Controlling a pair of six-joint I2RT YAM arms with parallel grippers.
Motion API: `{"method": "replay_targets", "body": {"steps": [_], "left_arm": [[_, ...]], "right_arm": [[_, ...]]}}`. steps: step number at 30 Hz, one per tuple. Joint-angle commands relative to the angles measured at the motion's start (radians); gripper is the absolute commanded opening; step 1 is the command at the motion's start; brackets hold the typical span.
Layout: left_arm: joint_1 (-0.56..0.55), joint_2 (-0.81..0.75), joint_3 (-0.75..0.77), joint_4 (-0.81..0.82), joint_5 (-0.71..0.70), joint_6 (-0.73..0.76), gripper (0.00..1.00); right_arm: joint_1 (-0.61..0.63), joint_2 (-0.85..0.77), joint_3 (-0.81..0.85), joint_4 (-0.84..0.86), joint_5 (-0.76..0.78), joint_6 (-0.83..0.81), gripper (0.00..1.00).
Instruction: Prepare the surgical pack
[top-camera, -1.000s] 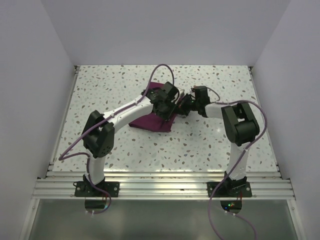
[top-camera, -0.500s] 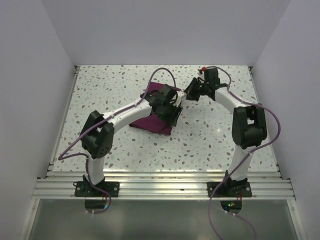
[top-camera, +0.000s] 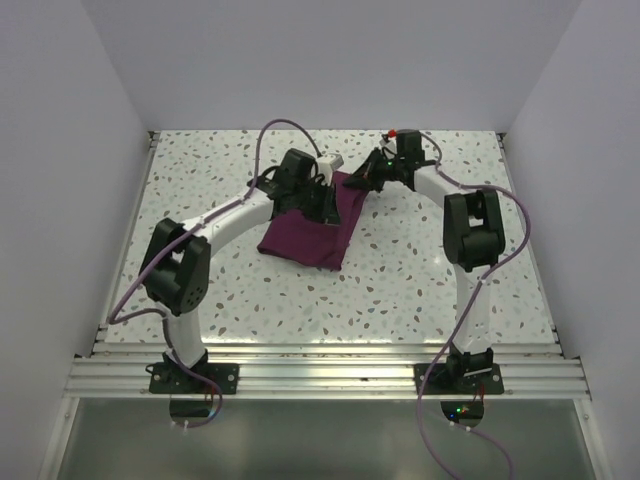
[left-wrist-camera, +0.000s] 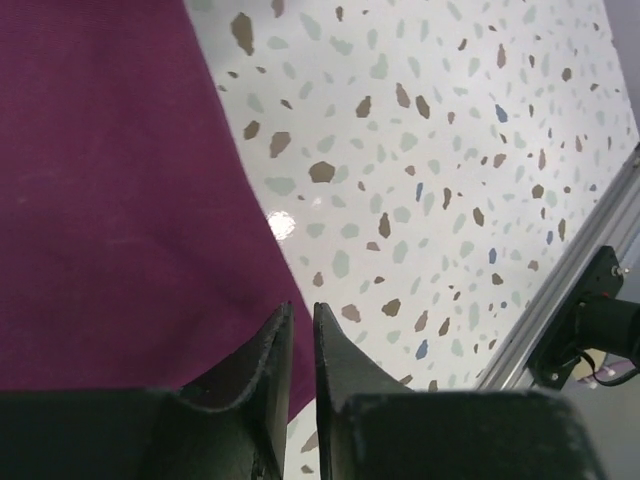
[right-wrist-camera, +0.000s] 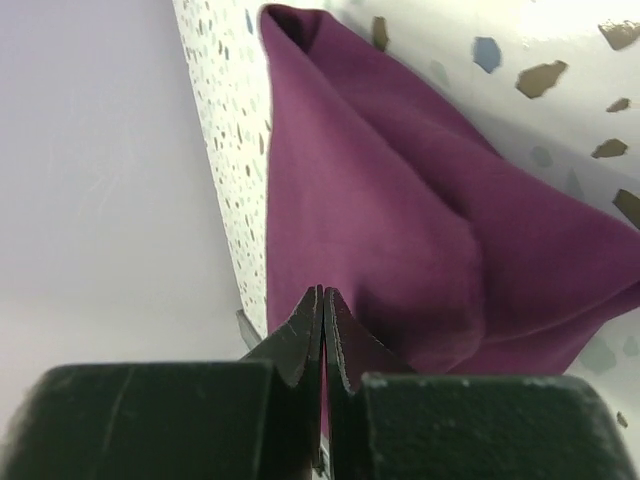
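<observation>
The plum-purple cloth (top-camera: 305, 230) lies folded on the speckled table; it also shows in the left wrist view (left-wrist-camera: 110, 200) and the right wrist view (right-wrist-camera: 380, 200), where it has soft folds. My left gripper (top-camera: 335, 205) hovers over the cloth's right edge, its jaws (left-wrist-camera: 300, 310) nearly closed with nothing between them. My right gripper (top-camera: 362, 182) is at the cloth's far right corner, its jaws (right-wrist-camera: 322, 292) pressed together above the cloth, with no cloth seen pinched. The tray, scissors, gauze pads and packets are out of view.
White walls enclose the speckled table (top-camera: 430, 270) on the left, back and right. An aluminium rail (top-camera: 330, 352) runs along the near edge and also shows in the left wrist view (left-wrist-camera: 590, 230). Purple cables loop over both arms.
The left wrist drew back toward the far left, uncovering more cloth. The right gripper swung from mid-table to the back and now sits at the cloth's far right corner.
</observation>
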Motion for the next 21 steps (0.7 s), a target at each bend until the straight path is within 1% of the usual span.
{"method": "replay_targets", "body": {"steps": [1, 4, 7, 10, 12, 14, 15, 16, 17, 18, 19, 20, 21], "left_arm": [[-0.017, 0.047, -0.026, 0.144, 0.117, -0.056, 0.15], [-0.031, 0.059, -0.09, 0.189, 0.138, -0.073, 0.13], [-0.037, 0.07, -0.146, 0.209, 0.138, -0.087, 0.11], [-0.038, 0.087, -0.215, 0.207, 0.144, -0.087, 0.08], [-0.042, 0.079, -0.226, 0.195, 0.124, -0.071, 0.07], [-0.042, 0.038, -0.218, 0.162, 0.091, -0.056, 0.07], [-0.04, 0.016, -0.216, 0.152, 0.075, -0.045, 0.1], [-0.04, -0.037, -0.209, 0.128, 0.036, -0.039, 0.14], [-0.042, -0.068, -0.207, 0.117, 0.02, -0.036, 0.2], [-0.042, -0.1, -0.207, 0.108, 0.005, -0.032, 0.23], [-0.04, -0.163, -0.21, 0.093, -0.018, -0.038, 0.3], [-0.04, -0.195, -0.213, 0.086, -0.027, -0.038, 0.34], [-0.04, -0.227, -0.221, 0.086, -0.035, -0.059, 0.4]], "right_arm": [[-0.01, 0.013, -0.04, 0.078, -0.067, 0.045, 0.0], [-0.03, 0.019, -0.104, 0.13, -0.071, 0.048, 0.0], [-0.047, 0.036, -0.13, 0.137, -0.067, 0.042, 0.0], [-0.047, 0.051, -0.098, 0.105, -0.064, 0.022, 0.0], [-0.048, 0.048, -0.068, 0.078, -0.057, 0.011, 0.0], [-0.047, 0.024, -0.046, 0.02, -0.051, -0.004, 0.0], [-0.048, 0.009, -0.019, -0.015, -0.041, -0.021, 0.0], [-0.047, -0.01, -0.003, -0.111, -0.007, -0.062, 0.0], [-0.045, -0.045, 0.012, -0.162, 0.008, -0.085, 0.0], [-0.045, -0.071, 0.024, -0.203, 0.018, -0.105, 0.0], [-0.042, -0.123, 0.017, -0.274, 0.037, -0.145, 0.0], [-0.042, -0.16, 0.017, -0.305, 0.048, -0.168, 0.0], [-0.039, -0.192, -0.003, -0.375, 0.064, -0.223, 0.0]]}}
